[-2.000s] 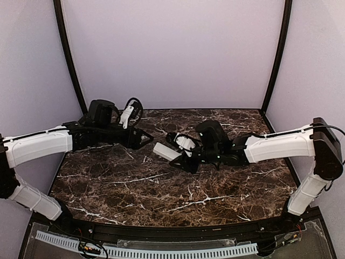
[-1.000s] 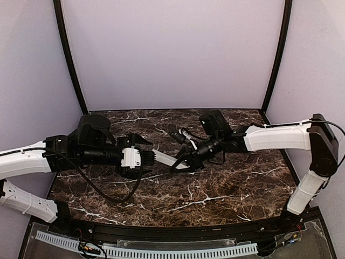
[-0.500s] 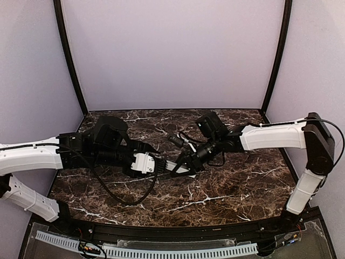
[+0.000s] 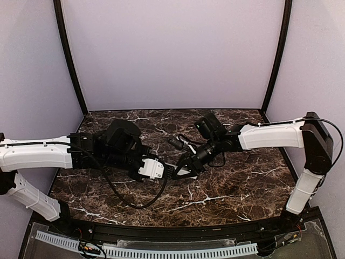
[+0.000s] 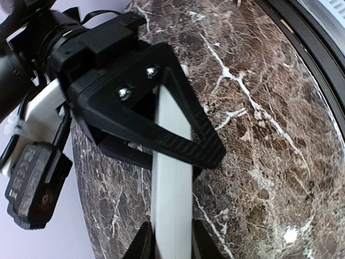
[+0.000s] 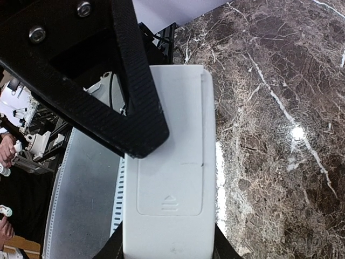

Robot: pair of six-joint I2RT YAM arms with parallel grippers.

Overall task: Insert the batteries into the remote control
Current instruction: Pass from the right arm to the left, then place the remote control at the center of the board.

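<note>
Left gripper [image 5: 170, 244] and right gripper [image 6: 164, 249] share the remote control [image 6: 175, 140]
Each gripper is closed snugly on an opposite end of the white bar, its arrow-marked cover panel showing, over the middle of the desk [image 4: 232, 189].

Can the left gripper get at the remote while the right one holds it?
Likely yes: the remote sits between the fingers of the left gripper; the right gripper clamps its other end.

Soft, even light falls from above. Small white glare spots sit on the marble tabletop [image 6: 280, 178] in both wrist views, and the remote control [image 6: 172, 178] looks nearly washed out.
</note>
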